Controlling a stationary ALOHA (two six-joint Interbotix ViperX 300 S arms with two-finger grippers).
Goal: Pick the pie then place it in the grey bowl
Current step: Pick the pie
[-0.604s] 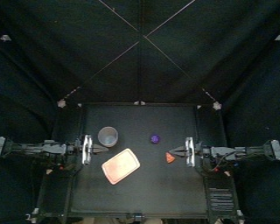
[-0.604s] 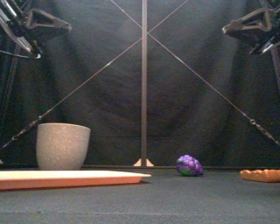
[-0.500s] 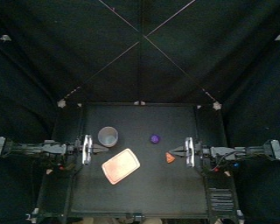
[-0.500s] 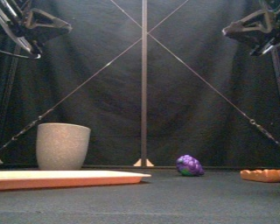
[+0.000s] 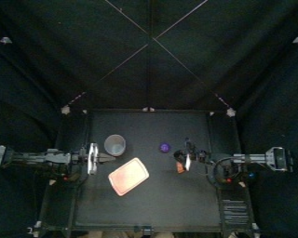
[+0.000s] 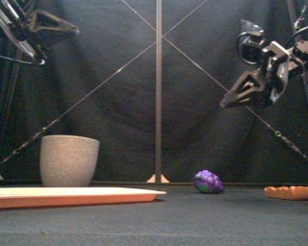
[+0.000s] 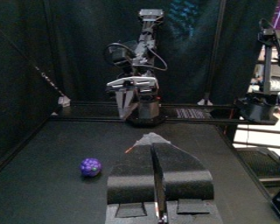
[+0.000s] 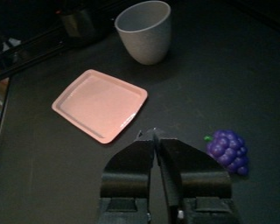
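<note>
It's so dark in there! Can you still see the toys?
Top view: tray and cup show pale against the black table. Front view: grapes and pie stand out, dark all round. Right wrist view: tray lit brightest along its lower right rim.

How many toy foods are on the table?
2. The purple grapes sit near the table's middle. The orange pie slice lies to their right, closer to the front. No others show anywhere.

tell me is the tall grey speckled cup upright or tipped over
Upright: the tall grey speckled cup stands on its base, rim level and mouth facing up.
</note>
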